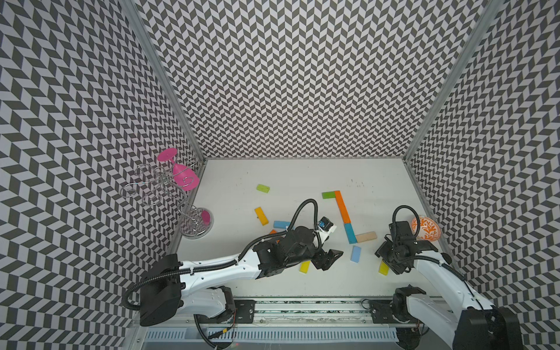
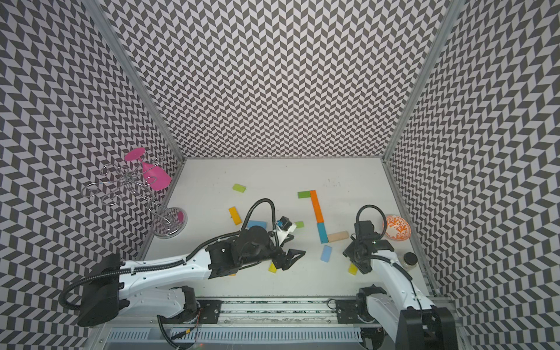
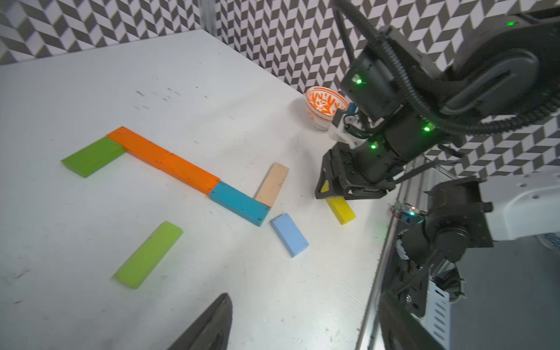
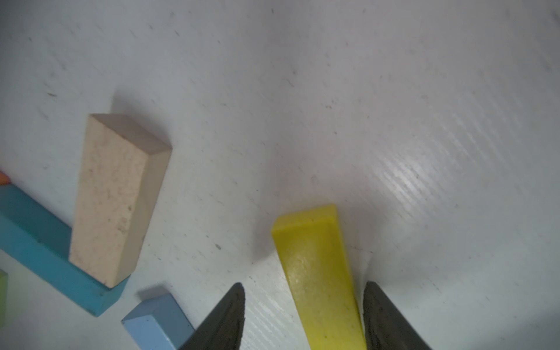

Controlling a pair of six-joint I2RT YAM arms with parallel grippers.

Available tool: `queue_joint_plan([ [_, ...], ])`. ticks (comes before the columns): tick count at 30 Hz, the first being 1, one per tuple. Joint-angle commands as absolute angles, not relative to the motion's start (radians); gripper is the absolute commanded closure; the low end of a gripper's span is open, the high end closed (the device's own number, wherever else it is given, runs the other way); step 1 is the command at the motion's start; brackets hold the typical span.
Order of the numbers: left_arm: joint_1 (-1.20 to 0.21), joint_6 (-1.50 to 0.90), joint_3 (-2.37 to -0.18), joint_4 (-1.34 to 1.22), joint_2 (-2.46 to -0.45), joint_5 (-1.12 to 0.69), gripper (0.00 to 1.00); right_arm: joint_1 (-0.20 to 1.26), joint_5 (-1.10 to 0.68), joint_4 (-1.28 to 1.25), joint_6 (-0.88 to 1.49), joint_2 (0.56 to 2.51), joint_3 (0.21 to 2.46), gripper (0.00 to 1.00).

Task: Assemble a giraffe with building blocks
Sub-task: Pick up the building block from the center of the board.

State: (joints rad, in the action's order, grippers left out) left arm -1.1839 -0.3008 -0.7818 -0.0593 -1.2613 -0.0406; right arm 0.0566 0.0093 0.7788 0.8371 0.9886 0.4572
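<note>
A flat figure lies on the white table (image 1: pixel 303 175): a green block (image 1: pixel 328 195), an orange strip (image 1: pixel 342 206), a teal block (image 1: pixel 350 233) and a beige block (image 1: pixel 366 236) that touches the teal one. My right gripper (image 4: pixel 303 286) stands open astride a yellow block (image 4: pixel 318 272). One fingertip sits close against the block and the other stands well clear of it. My left gripper (image 1: pixel 331 260) hovers open and empty mid-table, over another yellow block (image 1: pixel 305 266). A light blue block (image 1: pixel 355 254) lies between the two grippers.
Loose blocks lie to the left: lime (image 1: pixel 263 188), amber (image 1: pixel 261 215), blue (image 1: pixel 281 224). An orange-patterned bowl (image 1: pixel 425 228) sits by the right wall and a small jar (image 2: pixel 409 260) beside my right arm. A wire rack (image 1: pixel 157 188) with a pink glass (image 1: pixel 181 178) stands at the left wall.
</note>
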Motion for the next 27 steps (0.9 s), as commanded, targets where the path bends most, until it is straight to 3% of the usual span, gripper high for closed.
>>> queue_joint_plan([
  [1,-1.213,-0.331,-0.782,-0.113,-1.258,-0.059,0.23,0.064,0.034,0.742,0.856,0.982,0.457,0.42],
  [9,-1.224,-0.307,-0.786,-0.065,-1.220,0.006,0.23,0.069,0.013,0.693,0.873,1.031,0.414,0.48],
  [16,-1.223,-0.275,-0.784,-0.023,-1.213,0.070,0.23,0.069,0.053,0.709,0.887,1.022,0.444,0.79],
  [27,-1.223,-0.262,-0.798,-0.023,-1.233,0.074,0.23,0.060,0.189,0.780,0.971,1.032,0.685,0.81],
])
